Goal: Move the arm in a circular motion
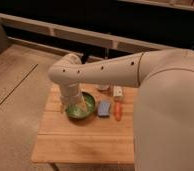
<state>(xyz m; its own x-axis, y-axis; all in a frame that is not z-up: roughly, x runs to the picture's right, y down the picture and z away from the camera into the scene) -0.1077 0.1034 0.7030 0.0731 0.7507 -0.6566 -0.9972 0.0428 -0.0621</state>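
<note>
A tan carpeted floor fills the left side, and a low wooden table stands on it, near the middle of the view. Over the table's far left part, the arm bends at a rounded elbow and turns straight down. Its last segment ends in the gripper, which hangs over a green bowl. Whether it touches the bowl is unclear. The gripper is partly open, but I cannot tell if it holds anything.

Just right of the bowl lies a small blue block, and beside that an orange, carrot-like thing. Behind the orange thing, under the arm, sits a small white object. From the elbow the arm runs rightward as a long cream tube dotted with small dark holes, then swells into a very large rounded segment that covers the table's right edge and fills the right side.
</note>
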